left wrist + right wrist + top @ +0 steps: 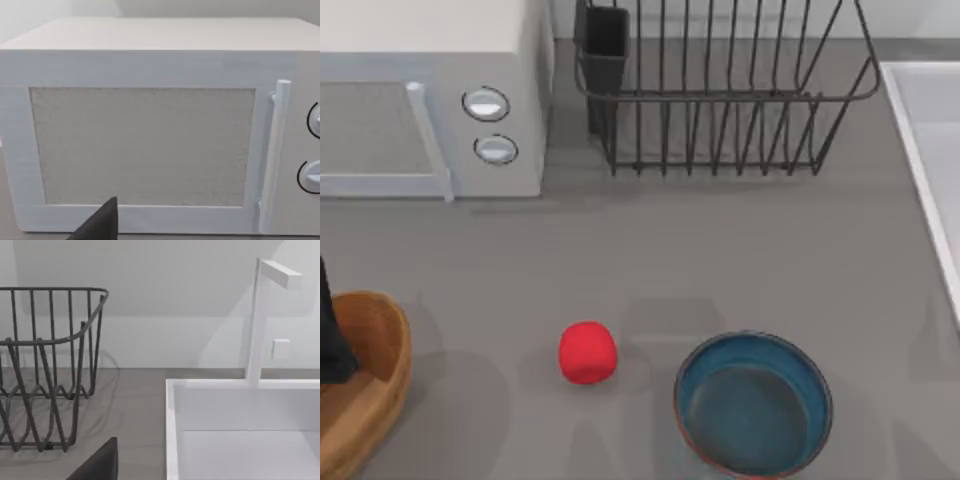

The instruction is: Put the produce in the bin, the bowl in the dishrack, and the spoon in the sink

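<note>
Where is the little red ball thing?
In the top view, the red produce sits on the grey table near the front, just left of the blue bowl and well right of the wooden bin, touching neither.

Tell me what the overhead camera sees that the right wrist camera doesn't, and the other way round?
From above: the white microwave, the red produce, the blue bowl beside it, and the wooden bin at the table's left edge. From the right wrist: a tall white faucet standing at the sink's back rim. Shared: the wire dishrack, the sink and the grey table.
</note>
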